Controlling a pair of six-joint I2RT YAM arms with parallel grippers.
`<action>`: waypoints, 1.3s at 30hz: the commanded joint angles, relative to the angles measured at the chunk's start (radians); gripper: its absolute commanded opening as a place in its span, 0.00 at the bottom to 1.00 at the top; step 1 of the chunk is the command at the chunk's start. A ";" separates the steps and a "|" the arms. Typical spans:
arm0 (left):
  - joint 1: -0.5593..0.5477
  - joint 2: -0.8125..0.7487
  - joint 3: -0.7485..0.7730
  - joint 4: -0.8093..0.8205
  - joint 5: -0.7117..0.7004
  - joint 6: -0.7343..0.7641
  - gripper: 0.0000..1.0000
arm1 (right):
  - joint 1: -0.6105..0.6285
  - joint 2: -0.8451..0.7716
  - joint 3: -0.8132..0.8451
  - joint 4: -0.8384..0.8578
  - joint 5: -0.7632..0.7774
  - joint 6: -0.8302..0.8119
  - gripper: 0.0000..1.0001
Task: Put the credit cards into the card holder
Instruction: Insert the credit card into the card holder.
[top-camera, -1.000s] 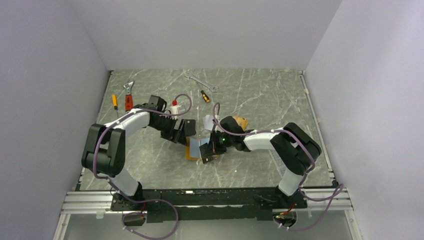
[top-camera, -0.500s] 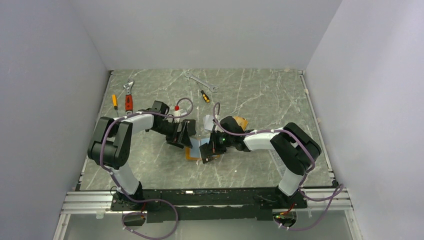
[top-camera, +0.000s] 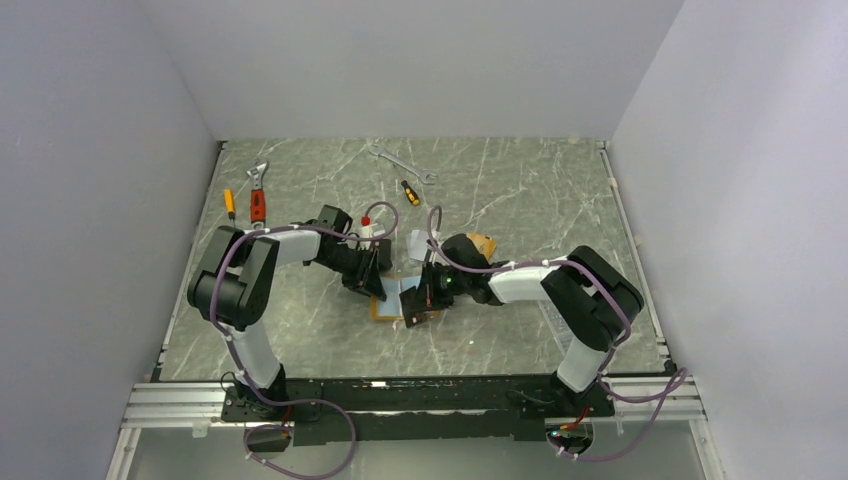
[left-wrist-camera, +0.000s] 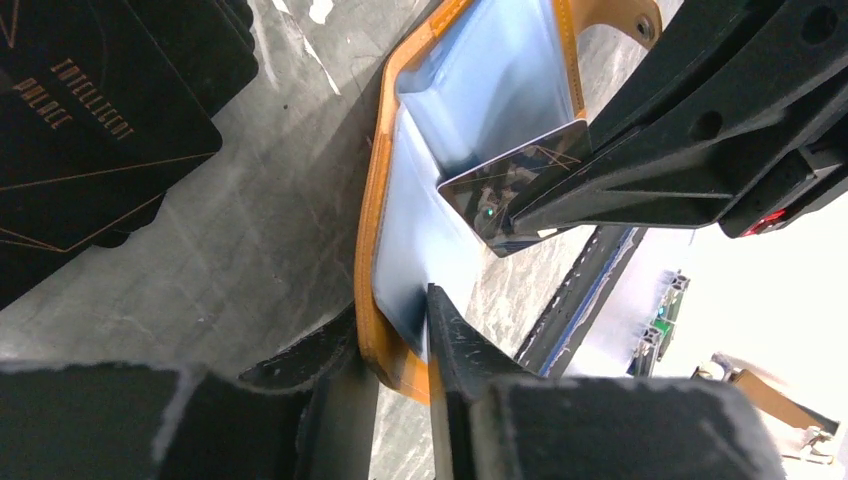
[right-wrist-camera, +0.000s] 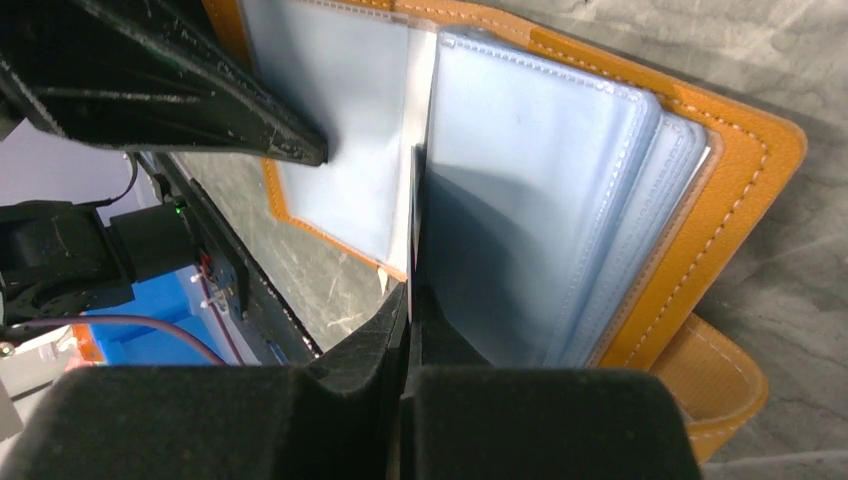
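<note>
One card holder (top-camera: 386, 300) here, lying open and flat on the bench (top-camera: 520, 200), about mid-bench between the two arms; orange cover down, clear sleeves up, spine running roughly near-to-far in the top view.

The left jaws are nearly closed and pinch the cover edge on the left arm's side; one finger (left-wrist-camera: 455, 350) sits on the sleeve side and the other is under the orange rim.

The right jaws are fully closed on one black card (left-wrist-camera: 505, 185); its long axis sticks straight out of the jaws toward the sleeves, with the leading corner touching the clear plastic. From the right wrist it's only a thin edge-on line between two sleeves.

Other card-ish stuff:
- one pale card (top-camera: 418, 243) flat on the bench just beyond the holder
- an orange-tan piece (top-camera: 483, 243) near it, too small to count
- at least two overlapping black pieces with gold lettering (left-wrist-camera: 90, 130) beside the holder

Far side has two wrenches (top-camera: 404, 163) (top-camera: 258, 195) and two screwdrivers (top-camera: 229, 203) (top-camera: 410, 192); the red-capped thing is a cable connector on the left arm.
</note>
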 joint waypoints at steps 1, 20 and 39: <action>-0.001 -0.022 0.011 0.026 0.002 0.010 0.26 | -0.015 -0.053 -0.051 0.088 0.018 0.028 0.00; 0.006 -0.027 -0.034 0.093 0.106 -0.029 0.28 | 0.027 -0.018 -0.099 0.462 0.243 0.191 0.00; 0.028 -0.050 -0.006 -0.023 0.008 0.049 0.42 | 0.039 0.025 -0.171 0.479 0.291 0.188 0.00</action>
